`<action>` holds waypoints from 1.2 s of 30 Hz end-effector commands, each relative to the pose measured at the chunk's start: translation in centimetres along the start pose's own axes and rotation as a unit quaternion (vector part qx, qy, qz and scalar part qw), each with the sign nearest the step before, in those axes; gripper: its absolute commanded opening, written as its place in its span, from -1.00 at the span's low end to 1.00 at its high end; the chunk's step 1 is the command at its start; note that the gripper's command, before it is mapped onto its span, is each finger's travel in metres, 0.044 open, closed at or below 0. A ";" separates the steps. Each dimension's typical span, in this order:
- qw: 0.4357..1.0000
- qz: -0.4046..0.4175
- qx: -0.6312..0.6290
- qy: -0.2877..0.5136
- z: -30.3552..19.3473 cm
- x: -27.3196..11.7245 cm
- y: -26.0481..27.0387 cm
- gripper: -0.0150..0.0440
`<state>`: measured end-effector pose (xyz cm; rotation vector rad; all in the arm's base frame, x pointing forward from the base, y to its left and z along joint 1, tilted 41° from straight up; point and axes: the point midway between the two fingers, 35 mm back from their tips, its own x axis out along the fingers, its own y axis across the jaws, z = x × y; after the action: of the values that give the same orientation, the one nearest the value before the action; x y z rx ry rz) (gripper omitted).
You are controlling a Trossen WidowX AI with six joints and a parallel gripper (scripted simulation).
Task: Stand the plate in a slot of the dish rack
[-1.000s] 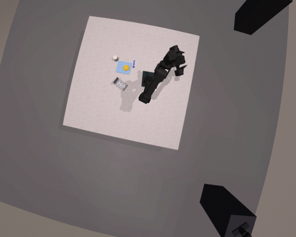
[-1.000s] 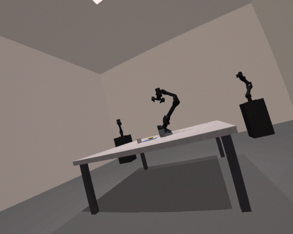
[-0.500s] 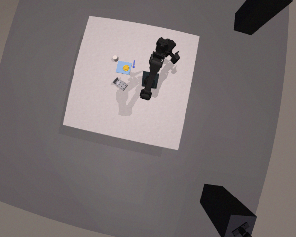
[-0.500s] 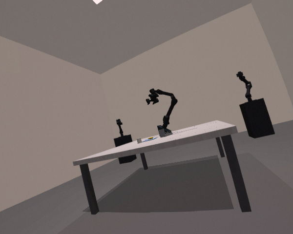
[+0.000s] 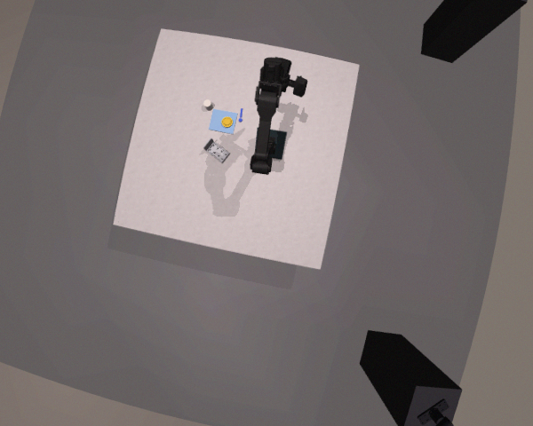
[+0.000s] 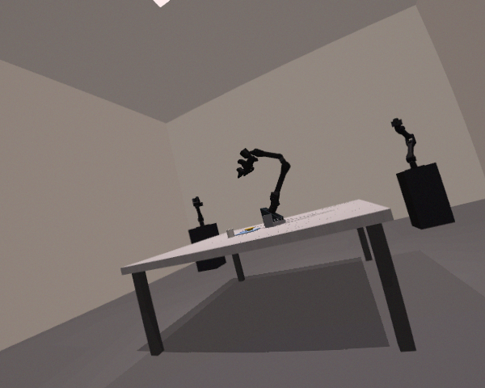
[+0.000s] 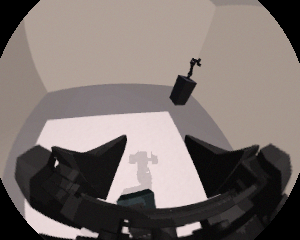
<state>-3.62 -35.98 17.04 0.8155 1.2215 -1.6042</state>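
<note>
The yellow round plate (image 5: 226, 122) (image 6: 250, 229) lies flat on a blue mat (image 5: 215, 126). The grey dish rack (image 5: 218, 152) (image 6: 269, 220) stands on the table just beyond the mat, turned at an angle, with dark marks along it and a dark part at one end. Its slots are too small to make out. My gripper (image 6: 239, 167) (image 7: 156, 138) is open and empty, raised high above the table. In the top view its fingers cannot be told apart from the arm. Neither plate nor rack shows in the wrist view.
A small white cup (image 5: 207, 104) (image 6: 230, 233) stands beside the mat. A blue spoon-like thing (image 5: 241, 116) lies on its other side. The arm's dark teal base (image 5: 281, 138) (image 7: 140, 197) is on the table. Black pedestals (image 5: 391, 358) (image 6: 424, 196) (image 7: 183, 91) stand away from the table.
</note>
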 end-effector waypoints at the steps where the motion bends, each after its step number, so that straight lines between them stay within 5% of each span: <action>1: 0.999 0.025 -0.045 0.014 -0.4 0.3 2.2 0.86; 18: 0.943 0.164 -0.280 0.079 -3.9 0.6 13.6 0.86; 36: 0.806 0.291 -0.494 0.146 -11.2 -0.8 23.7 0.86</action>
<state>17.40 -27.86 6.93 0.6468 1.5655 -0.3034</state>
